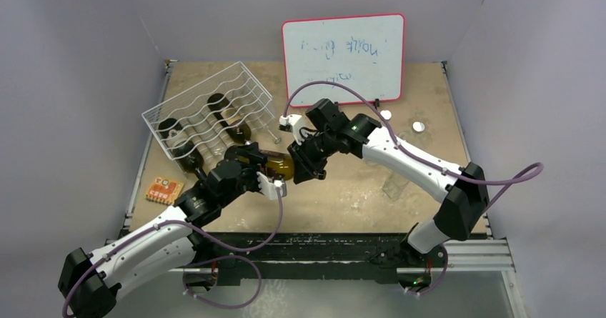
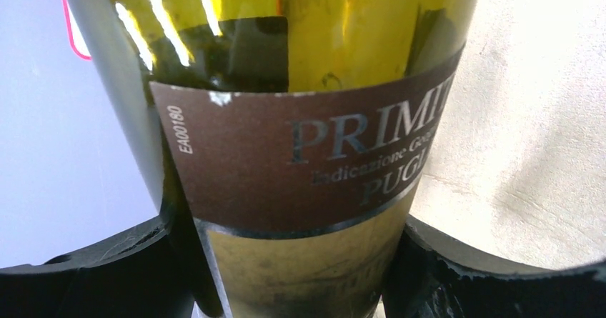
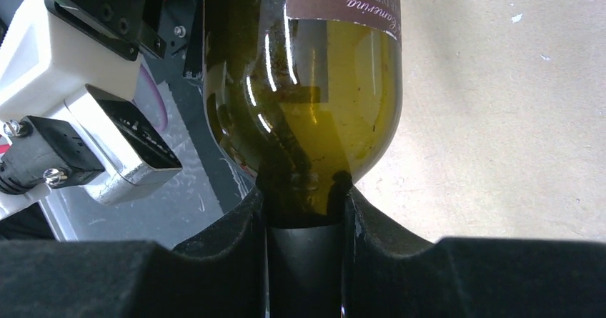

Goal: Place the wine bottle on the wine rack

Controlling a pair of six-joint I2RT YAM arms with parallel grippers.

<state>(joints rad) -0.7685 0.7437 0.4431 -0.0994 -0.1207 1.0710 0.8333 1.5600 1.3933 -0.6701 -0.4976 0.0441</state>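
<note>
Between the black fingers (image 2: 107, 271) of your left gripper (image 2: 301, 264) sits the wine bottle (image 2: 307, 153), clamped across its body by the brown label (image 2: 300, 161); both fingers are pressed against the glass; your right gripper (image 3: 306, 214) is closed tight on the bottle's dark neck just under the shoulder, with the green glass swelling out beyond it; so you've got both claws on the same bottle, one at each end. Overhead, the bottle lies roughly level just off the near right corner of the wine rack (image 1: 207, 111), base toward the rack, neck pointing away from it; it's not on the rack; can't tell if it touches the table (image 1: 357, 189). Two dark bottles (image 1: 214, 105) lie in the rack's tiers; beyond the rack to its right a whiteboard (image 1: 343, 55) stands against the back wall; off the rack's near left corner a small orange packet (image 1: 164, 189) lies flat on the table.
</note>
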